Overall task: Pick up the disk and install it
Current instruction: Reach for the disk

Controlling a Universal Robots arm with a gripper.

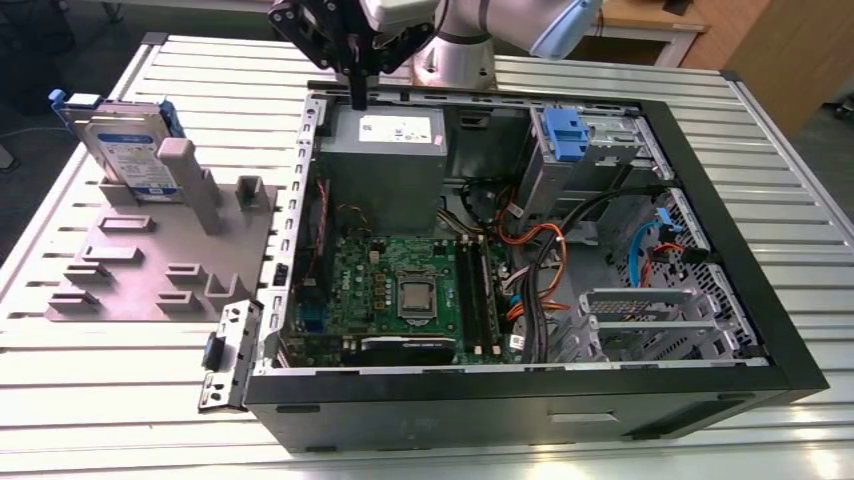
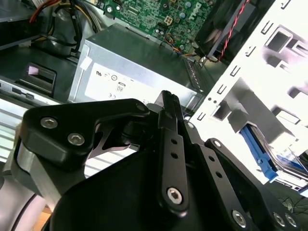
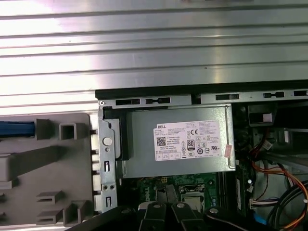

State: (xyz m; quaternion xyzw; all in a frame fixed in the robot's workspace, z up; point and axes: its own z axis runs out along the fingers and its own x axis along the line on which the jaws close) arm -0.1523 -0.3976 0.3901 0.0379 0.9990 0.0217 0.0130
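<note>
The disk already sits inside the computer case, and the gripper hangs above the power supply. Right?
No. The exterior view shows the disk standing upright in the grey fixture outside the computer case. The gripper does hang above the power supply.

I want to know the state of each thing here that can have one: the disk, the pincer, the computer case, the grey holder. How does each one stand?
disk: upright in the grey holder, not yet picked up.
pincer: shut, empty, over the case's far edge by the power supply.
computer case: lying flat, side open, insides exposed.
grey holder: flat on the table, carrying the disk.
</note>
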